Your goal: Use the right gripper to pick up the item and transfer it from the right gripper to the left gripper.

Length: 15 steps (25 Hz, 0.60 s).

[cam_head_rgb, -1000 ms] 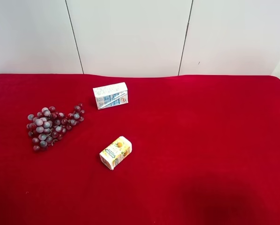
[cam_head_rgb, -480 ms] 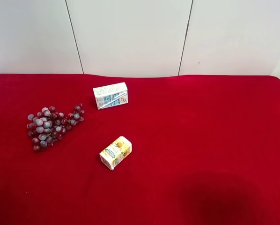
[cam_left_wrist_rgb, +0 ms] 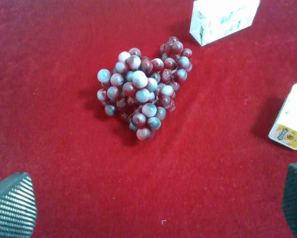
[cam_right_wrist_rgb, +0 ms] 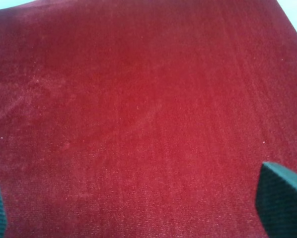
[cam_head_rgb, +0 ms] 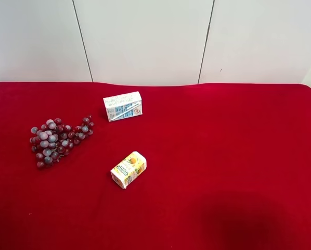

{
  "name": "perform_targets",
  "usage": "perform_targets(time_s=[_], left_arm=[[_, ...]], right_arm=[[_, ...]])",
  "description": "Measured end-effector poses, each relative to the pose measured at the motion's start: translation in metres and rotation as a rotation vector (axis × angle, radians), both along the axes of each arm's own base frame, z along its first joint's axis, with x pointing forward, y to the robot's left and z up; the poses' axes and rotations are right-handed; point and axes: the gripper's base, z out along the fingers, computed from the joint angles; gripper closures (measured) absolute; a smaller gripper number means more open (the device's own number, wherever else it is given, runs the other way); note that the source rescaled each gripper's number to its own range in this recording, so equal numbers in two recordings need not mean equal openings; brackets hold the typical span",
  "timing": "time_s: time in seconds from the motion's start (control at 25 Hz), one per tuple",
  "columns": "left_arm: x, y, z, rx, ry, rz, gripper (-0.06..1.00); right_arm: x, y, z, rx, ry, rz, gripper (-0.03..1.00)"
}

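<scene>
The item, a bunch of dark red and frosty grey-blue grapes [cam_head_rgb: 57, 140], lies on the red cloth at the exterior high view's left. The left wrist view also shows the grapes [cam_left_wrist_rgb: 143, 91], ahead of my left gripper [cam_left_wrist_rgb: 153, 203]. That gripper is open and empty, with only its two ribbed fingertips [cam_left_wrist_rgb: 12, 206] showing at the frame's corners, well short of the bunch. My right gripper [cam_right_wrist_rgb: 138, 206] is open too, with bare red cloth between its fingertips [cam_right_wrist_rgb: 282, 198] and no item in its view. Neither arm appears in the exterior high view.
A white-and-blue carton [cam_head_rgb: 122, 106] lies behind and to the right of the grapes. A yellow juice carton [cam_head_rgb: 128, 169] lies nearer the front, about the middle. The red cloth [cam_head_rgb: 233, 146] covers the whole table, with a white panelled wall behind.
</scene>
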Motion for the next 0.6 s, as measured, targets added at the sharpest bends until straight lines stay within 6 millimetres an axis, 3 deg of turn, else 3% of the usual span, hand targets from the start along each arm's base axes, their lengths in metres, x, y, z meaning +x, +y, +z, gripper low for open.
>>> perform_targets(time_s=[0.6], left_arm=[[0.0000, 0.0001, 0.0000, -0.002, 0.000, 0.002, -0.05]], right_arm=[[0.0000, 0.0000, 0.0000, 0.000, 0.000, 0.000, -0.03]])
